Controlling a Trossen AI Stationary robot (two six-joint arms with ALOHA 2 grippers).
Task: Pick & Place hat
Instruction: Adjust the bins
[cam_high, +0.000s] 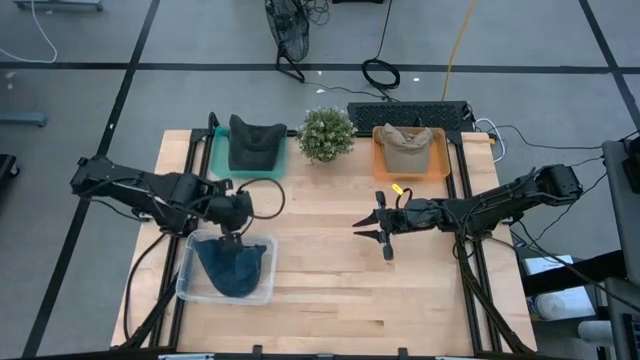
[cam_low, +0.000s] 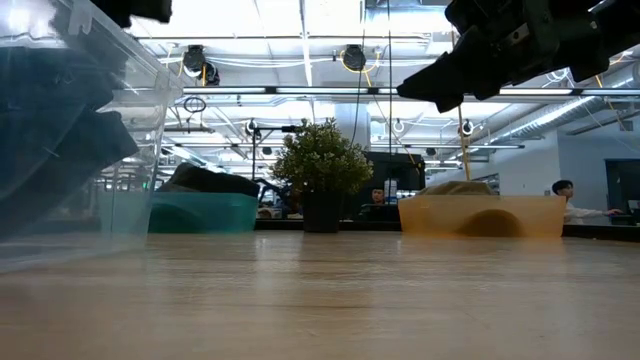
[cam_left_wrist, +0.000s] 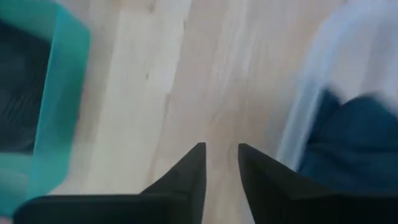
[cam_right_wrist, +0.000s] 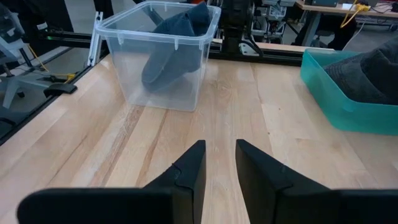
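Blue hat (cam_high: 232, 266) in clear bin (cam_high: 190, 285); plant (cam_high: 326, 133) btwn teal (cam_high: 218, 160), orange trays (cam_high: 380, 160).

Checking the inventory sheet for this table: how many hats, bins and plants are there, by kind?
Hats: 3 — blue hat, dark grey hat, tan hat
Bins: 3 — clear bin, teal bin, orange bin
Plants: 1 — potted plant
Total: 7

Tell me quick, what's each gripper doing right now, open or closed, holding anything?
Left gripper: open, holding nothing, between teal bin and clear bin.
Right gripper: open, holding nothing, mid-table.
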